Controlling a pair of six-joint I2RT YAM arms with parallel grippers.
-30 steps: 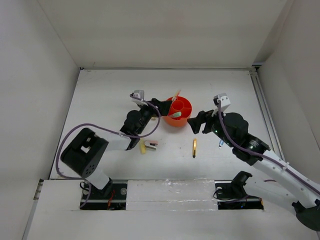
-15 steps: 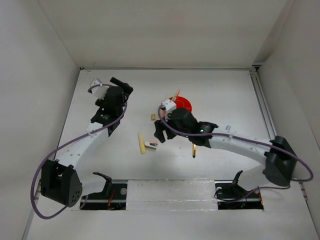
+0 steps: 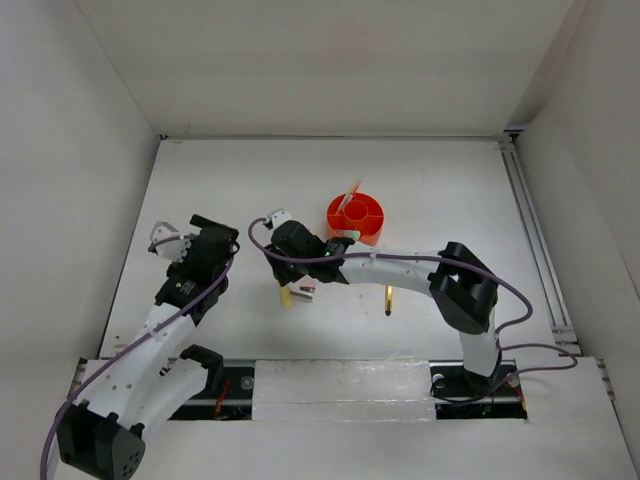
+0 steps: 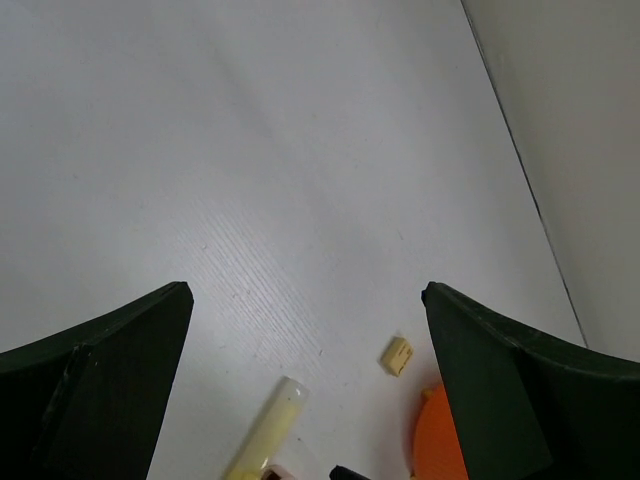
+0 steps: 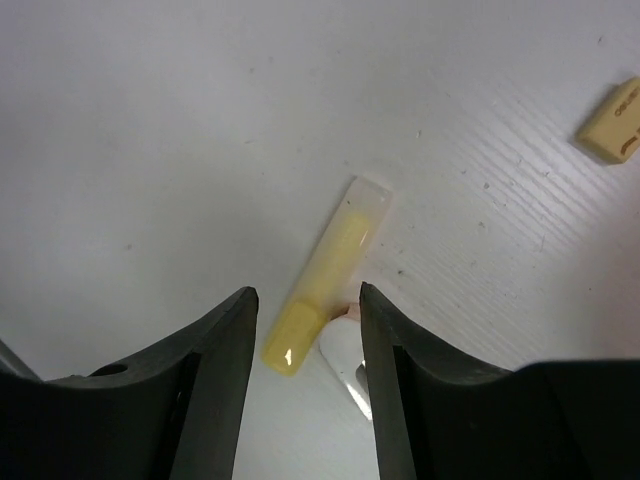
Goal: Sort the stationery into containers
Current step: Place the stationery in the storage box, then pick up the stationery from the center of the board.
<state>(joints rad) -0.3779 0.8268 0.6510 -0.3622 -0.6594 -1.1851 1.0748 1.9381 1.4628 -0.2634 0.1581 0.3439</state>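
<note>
the right arm reaches far across the desk (image 3: 450, 180), and its fingers (image 5: 305, 300) hang above the pale yellow marker (image 5: 325, 275). they are open with a rather narrow gap and hold nothing. in the right wrist view the gap lines up with the marker's length and not across it, so i think the wrist needs no turn before it closes. the pink-white stapler (image 5: 345, 365) touches the marker's near end, which could make the pick more difficult. the tan block (image 5: 610, 122) lies apart from both.

the orange organiser (image 3: 368, 236) stands just behind the right arm, with a thin pink pen (image 3: 351, 192) leaning out of it. i judge that the sorting is partly done. the gold pen (image 3: 388, 297) lies on the desk near the arm's forearm.

the left fingers (image 4: 304, 290) are wide open and empty, over bare desk well to the left. it seems they keep out of the way.
</note>
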